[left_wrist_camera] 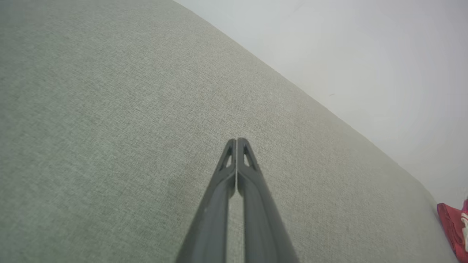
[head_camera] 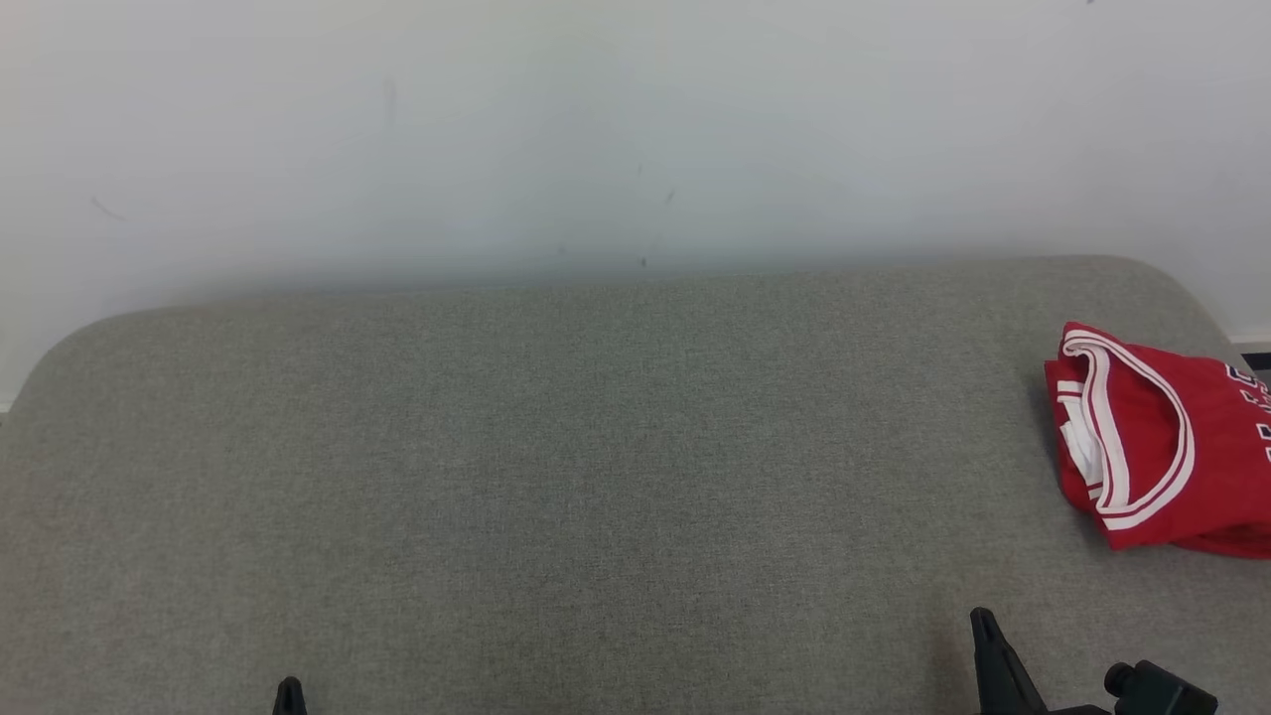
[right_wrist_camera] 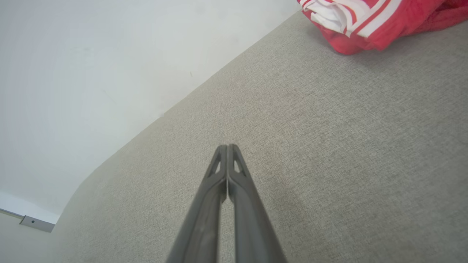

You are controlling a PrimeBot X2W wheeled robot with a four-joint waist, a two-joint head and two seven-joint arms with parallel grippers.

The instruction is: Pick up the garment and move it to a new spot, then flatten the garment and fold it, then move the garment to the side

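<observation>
Garment [head_camera: 1162,447] in red with white-striped trim, gathered into a compact folded bundle at the far right end of the grey fabric worktop [head_camera: 596,477], close to its rounded right corner and well apart from both grippers. Cut off by the head view's right border, so full length and true long axis not to be judged; visible part slanting from far-left to near-right. White-trimmed looped opening turned left, toward the middle of the worktop, with the loop itself running far to near. White lettering on the rightmost part, too cropped to read. Left gripper [head_camera: 289,695] just peeking up at the lower left over bare fabric, jaws pressed tip to tip in the left wrist view, holding nothing. Right gripper [head_camera: 983,626] at the lower right, nearer the bundle yet clear of it, jaws likewise closed flat together on nothing, pointing across bare fabric left of the red cloth. Pale wall [head_camera: 635,129] beyond the far edge.
</observation>
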